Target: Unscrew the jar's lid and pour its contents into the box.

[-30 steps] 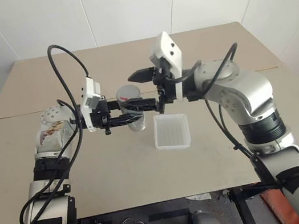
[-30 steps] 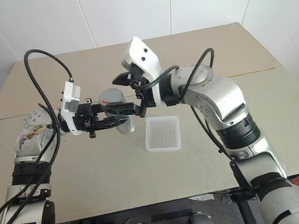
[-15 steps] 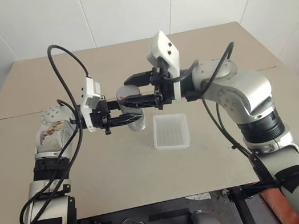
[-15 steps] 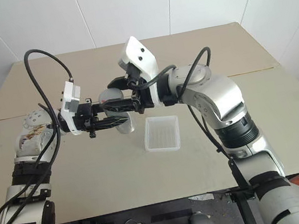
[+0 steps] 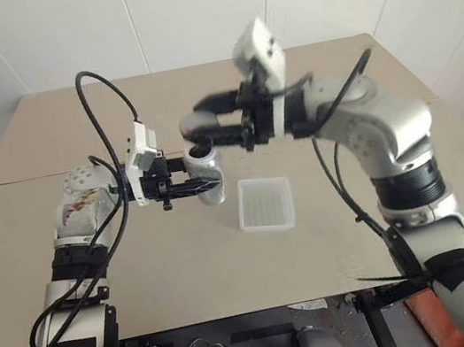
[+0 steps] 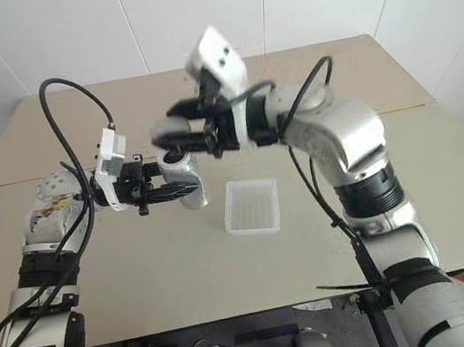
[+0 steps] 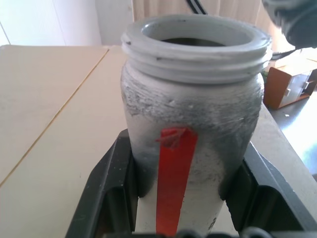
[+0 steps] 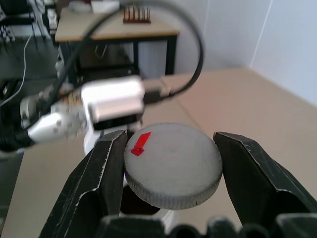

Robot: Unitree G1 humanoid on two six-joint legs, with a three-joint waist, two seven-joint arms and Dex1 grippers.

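A pale beige desk [image 5: 140, 262] made of two boards joined at a seam carries the box [image 5: 265, 203], lying flat just below and beside the right claw [image 5: 191, 129], near the left claw [image 5: 207, 184].

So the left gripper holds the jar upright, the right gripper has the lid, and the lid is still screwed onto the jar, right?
Not quite. The left gripper does hold the jar upright and the right gripper does grip the lid, but the lid is off. The left wrist view shows the jar's threaded mouth open, and the left eye view shows the lid held above the jar.
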